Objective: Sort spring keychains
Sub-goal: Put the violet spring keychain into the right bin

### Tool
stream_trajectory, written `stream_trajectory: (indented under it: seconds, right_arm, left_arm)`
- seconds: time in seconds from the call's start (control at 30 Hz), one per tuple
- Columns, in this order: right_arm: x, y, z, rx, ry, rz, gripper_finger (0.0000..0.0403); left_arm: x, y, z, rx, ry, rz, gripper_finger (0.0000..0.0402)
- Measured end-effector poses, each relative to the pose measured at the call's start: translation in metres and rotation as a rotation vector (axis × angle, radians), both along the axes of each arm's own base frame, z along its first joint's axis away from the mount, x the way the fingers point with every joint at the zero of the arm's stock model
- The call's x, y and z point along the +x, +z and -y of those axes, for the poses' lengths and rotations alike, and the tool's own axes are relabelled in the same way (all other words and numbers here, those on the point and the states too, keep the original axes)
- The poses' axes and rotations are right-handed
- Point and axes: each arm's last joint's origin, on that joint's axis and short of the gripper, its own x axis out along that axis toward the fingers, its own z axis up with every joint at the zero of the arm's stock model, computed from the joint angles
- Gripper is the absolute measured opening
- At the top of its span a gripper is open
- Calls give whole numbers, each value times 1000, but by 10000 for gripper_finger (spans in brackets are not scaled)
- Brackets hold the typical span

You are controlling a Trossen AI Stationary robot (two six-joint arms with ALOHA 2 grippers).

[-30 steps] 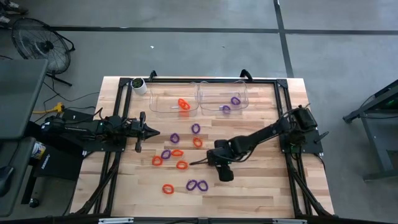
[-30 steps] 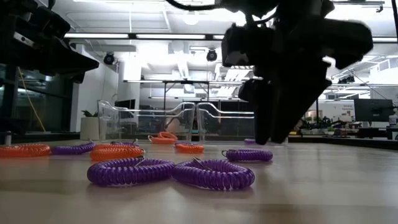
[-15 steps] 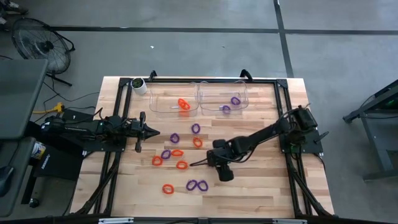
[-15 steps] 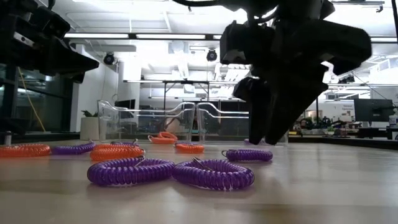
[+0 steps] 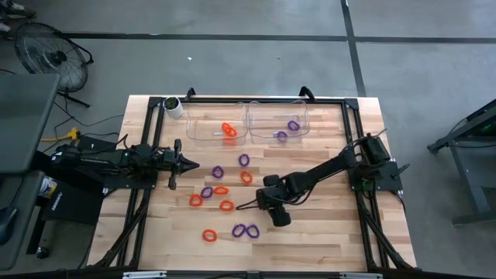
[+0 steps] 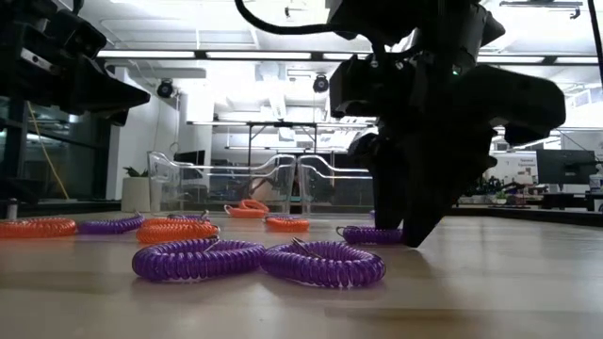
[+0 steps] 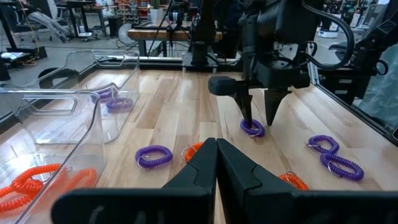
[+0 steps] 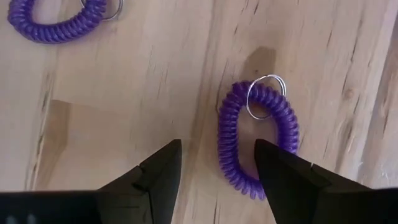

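High: overhead, whole table. Low: tabletop level, facing bins. Wrists: close; all share table centre.

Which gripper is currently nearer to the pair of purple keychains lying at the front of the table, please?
Right. The right gripper hovers just behind and beside the pair of purple keychains; the left gripper waits farther back near the table's left edge.
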Motion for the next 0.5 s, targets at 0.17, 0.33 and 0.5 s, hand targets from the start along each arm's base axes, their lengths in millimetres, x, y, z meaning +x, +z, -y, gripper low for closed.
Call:
stream_trajectory:
  seconds: [0.17,0.33,0.5]
  right_arm:
    - [1,-1,2,-25,-13,3,176]
    - [1,-1,6,-34,-30,-1,122]
    - [2,-2,13,-29,-75,-16,46]
  left_arm:
    - [0,0,0,0,0,0,3]
    - [0,0,0,0,0,0,3]
    - [0,0,0,0,0,0,3]
